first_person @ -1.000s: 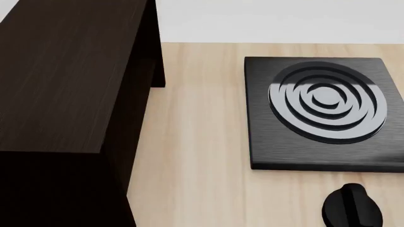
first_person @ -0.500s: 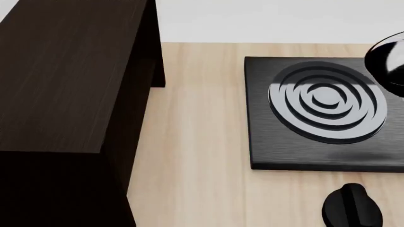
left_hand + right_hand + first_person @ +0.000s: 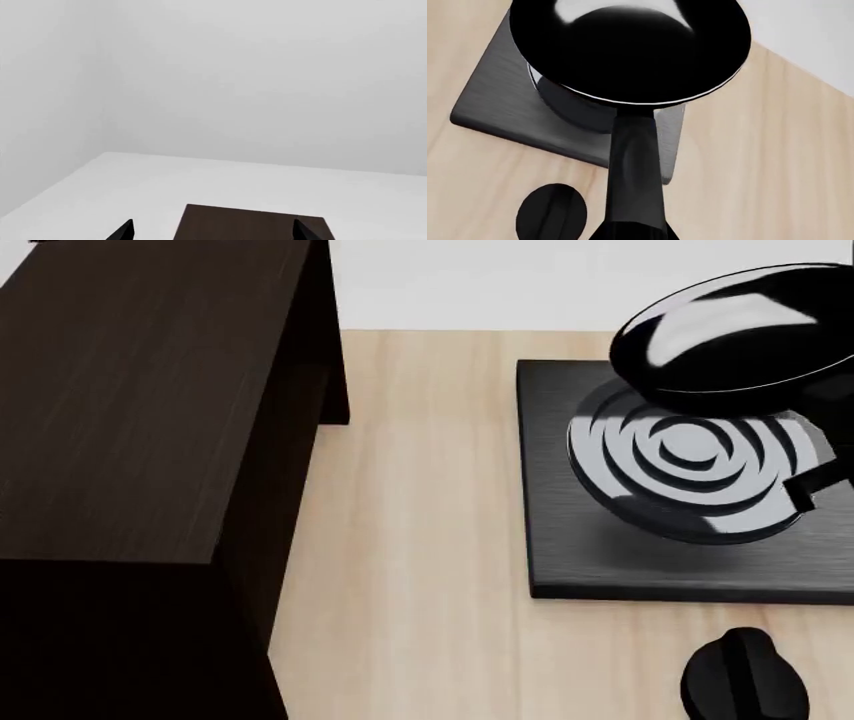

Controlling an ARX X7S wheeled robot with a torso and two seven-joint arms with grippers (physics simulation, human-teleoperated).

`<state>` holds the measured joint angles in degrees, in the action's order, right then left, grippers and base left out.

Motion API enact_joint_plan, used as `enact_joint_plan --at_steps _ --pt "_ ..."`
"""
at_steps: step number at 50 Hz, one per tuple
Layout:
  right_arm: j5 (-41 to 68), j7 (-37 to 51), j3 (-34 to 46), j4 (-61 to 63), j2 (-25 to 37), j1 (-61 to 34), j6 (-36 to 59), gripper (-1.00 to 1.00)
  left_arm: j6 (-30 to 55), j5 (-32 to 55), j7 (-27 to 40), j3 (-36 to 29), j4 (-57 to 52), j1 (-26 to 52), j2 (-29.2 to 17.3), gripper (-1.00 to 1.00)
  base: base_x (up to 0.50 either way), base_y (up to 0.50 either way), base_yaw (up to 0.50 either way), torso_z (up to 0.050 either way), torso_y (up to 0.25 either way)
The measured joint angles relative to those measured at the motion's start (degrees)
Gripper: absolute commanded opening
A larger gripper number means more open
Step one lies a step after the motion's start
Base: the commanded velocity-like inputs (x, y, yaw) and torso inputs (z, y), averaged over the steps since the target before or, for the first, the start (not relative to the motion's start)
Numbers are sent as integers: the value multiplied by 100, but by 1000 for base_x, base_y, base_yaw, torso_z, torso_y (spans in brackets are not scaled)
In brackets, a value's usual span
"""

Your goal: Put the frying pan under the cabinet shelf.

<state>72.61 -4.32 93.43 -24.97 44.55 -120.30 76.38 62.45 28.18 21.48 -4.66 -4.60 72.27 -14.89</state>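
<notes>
Glossy black, the frying pan [image 3: 741, 335] hangs in the air above the square stove plate [image 3: 587, 540], at the right of the head view, well apart from the dark brown cabinet shelf [image 3: 134, 410] at the left. The pan is tilted, its round bowl toward the far edge of the light wooden surface [image 3: 400, 570].

From the right wrist, the frying pan [image 3: 627, 50] shows its long axis plainly: the handle [image 3: 634, 180] runs straight back from the bowl toward the camera, and the bowl points away from the arm over the stove plate [image 3: 500, 110]. A black knob [image 3: 550, 212] sits on the surface beside the plate; the head view shows the same knob [image 3: 743, 680] near its lower edge. The handle's near end shows at the bottom of that picture, held between the right gripper's fingertips.

From the left wrist, two dark fingertips [image 3: 123, 231] of the left gripper [image 3: 213, 232] stand spread wide with nothing between them, above the cabinet shelf [image 3: 247, 222] and facing a pale wall.
</notes>
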Motion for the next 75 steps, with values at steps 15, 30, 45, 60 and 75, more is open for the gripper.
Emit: enact_joint_plan --at_steps 15,30,45,60,75 --pt "-223 -205 103 -212 -616 420 -524 -100 -27 55 -6 69 -48 -88 -92 100 0 0 0 1 1" --pt "57 434 -113 497 -596 797 -635 -100 41 130 30 126 -150 -109 -148 100 0 0 0 1 1" --pt "553 1268 -384 1280 -389 1271 -733 -100 97 203 65 184 -221 -118 -186 100 0 0 0 1 1" --pt "542 1290 -380 1428 -621 1605 -1041 -100 146 265 100 235 -288 -136 -236 100 0 0 0 0 1" --pt "230 972 -258 1068 -1051 1975 -1504 -100 153 309 124 279 -343 -199 -299 100 0 0 0 1 1"
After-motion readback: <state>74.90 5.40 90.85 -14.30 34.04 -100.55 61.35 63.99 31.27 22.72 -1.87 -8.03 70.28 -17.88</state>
